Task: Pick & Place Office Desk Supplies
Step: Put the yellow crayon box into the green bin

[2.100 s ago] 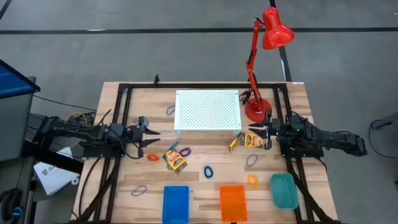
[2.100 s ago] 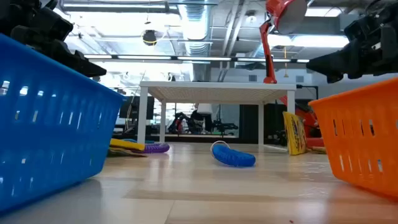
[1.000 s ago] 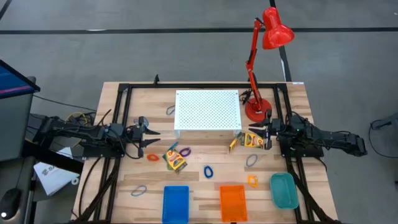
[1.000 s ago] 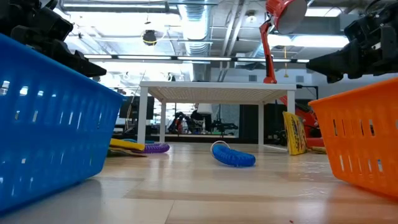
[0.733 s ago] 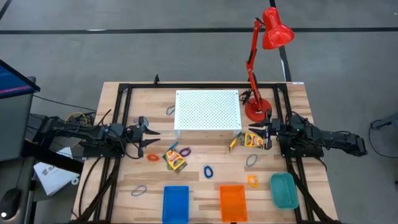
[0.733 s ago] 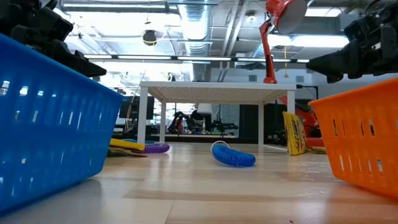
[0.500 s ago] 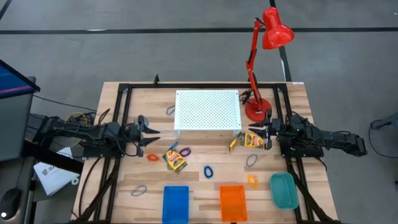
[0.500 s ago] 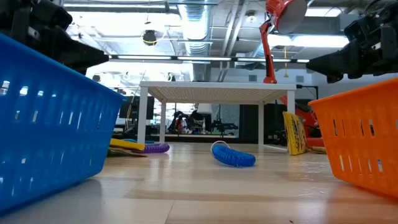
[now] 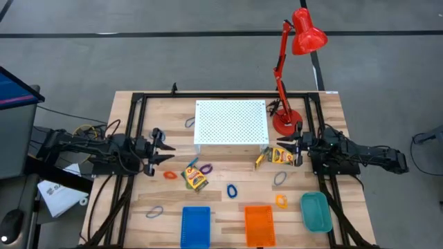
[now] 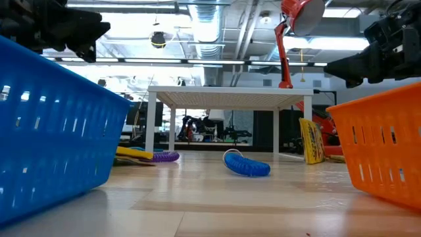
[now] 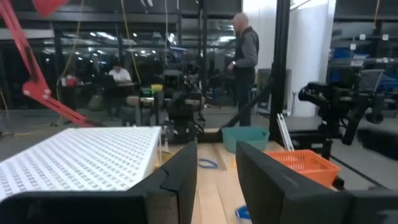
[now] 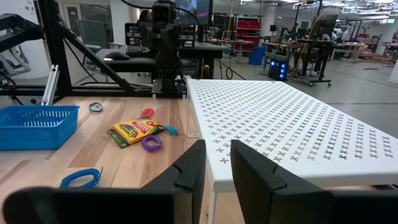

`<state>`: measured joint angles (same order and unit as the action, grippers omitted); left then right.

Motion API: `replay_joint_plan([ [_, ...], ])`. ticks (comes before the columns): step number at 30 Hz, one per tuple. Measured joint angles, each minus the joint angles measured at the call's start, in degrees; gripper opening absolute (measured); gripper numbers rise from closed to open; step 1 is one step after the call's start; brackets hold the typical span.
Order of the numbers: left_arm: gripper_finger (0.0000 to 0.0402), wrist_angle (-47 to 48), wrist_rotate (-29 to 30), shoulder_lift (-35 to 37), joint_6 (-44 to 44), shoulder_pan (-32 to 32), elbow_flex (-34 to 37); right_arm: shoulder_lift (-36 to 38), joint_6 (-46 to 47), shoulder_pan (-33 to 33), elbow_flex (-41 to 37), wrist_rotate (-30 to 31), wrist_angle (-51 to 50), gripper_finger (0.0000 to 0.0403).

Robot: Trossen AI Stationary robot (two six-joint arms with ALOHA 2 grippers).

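Your left gripper (image 9: pixel 163 152) hovers empty, jaws apart, with the orange loop (image 9: pixel 170 175) at its 5 o'clock. The loop looks light and thin; pinch 1 long side. Your right gripper (image 9: pixel 289 145), slightly parted, waits beside a crayon box (image 9: pixel 280 155).

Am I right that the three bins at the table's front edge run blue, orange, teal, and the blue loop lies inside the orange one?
Not quite. The high view shows the blue loop on the bare table, behind the orange bin, not inside it. The blue bin, orange, teal bin order is right.
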<state>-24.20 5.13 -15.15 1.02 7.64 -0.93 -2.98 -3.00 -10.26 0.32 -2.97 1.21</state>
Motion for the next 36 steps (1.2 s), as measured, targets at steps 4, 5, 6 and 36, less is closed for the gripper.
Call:
replay_joint_plan([
  [4,0.0106,-0.6,7.0,-0.4,-0.1,0.0,0.0,0.0,0.0,0.0,0.0,0.0,0.0,0.0072],
  [5,0.0106,-0.7,7.1,-0.4,-0.1,0.0,0.0,0.0,0.0,0.0,0.0,0.0,0.0,0.0072],
  [6,0.0106,-0.8,6.9,-0.5,-0.1,0.0,0.0,0.0,0.0,0.0,0.0,0.0,0.0,0.0072],
  [36,0.0106,-24.1,2.0,-22.2,-6.1,4.5,0.0,-0.1,28.0,10.1,0.0,-13.7,12.6,0.0072],
])
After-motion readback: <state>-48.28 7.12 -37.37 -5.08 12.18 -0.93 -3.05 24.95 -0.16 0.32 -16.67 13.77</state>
